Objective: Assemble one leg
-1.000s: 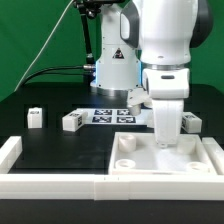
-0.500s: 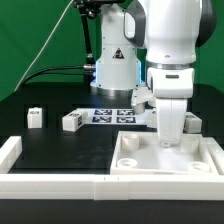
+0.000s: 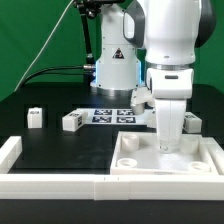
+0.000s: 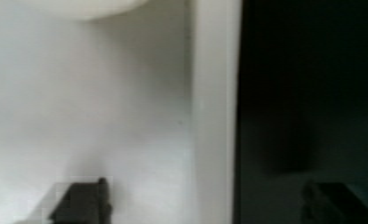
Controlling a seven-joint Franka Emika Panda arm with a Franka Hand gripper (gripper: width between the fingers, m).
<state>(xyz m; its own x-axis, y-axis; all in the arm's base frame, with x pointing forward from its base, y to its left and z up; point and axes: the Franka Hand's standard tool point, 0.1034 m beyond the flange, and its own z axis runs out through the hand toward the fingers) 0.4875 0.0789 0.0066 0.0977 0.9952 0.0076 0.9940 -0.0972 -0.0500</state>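
Observation:
Three small white legs with marker tags stand on the black table: one point(image 3: 35, 117) at the exterior view's left, one point(image 3: 72, 121) beside it, and one point(image 3: 190, 122) at the right behind the arm. My gripper point(image 3: 168, 147) points straight down over the far edge of the large white square piece point(image 3: 140, 165) with round corner sockets. In the wrist view the gripper point(image 4: 207, 205) is open, with one dark fingertip point(image 4: 83, 202) over the white piece point(image 4: 110, 110) and the other over the dark table. It holds nothing.
The marker board point(image 3: 112, 115) lies flat near the robot base. A white fence point(image 3: 50, 184) runs along the table's front, with an upturned end at the exterior view's left point(image 3: 10, 150). The large piece sits against the front fence.
My gripper and the large white piece have shifted a little toward the exterior view's right. The legs have not moved.

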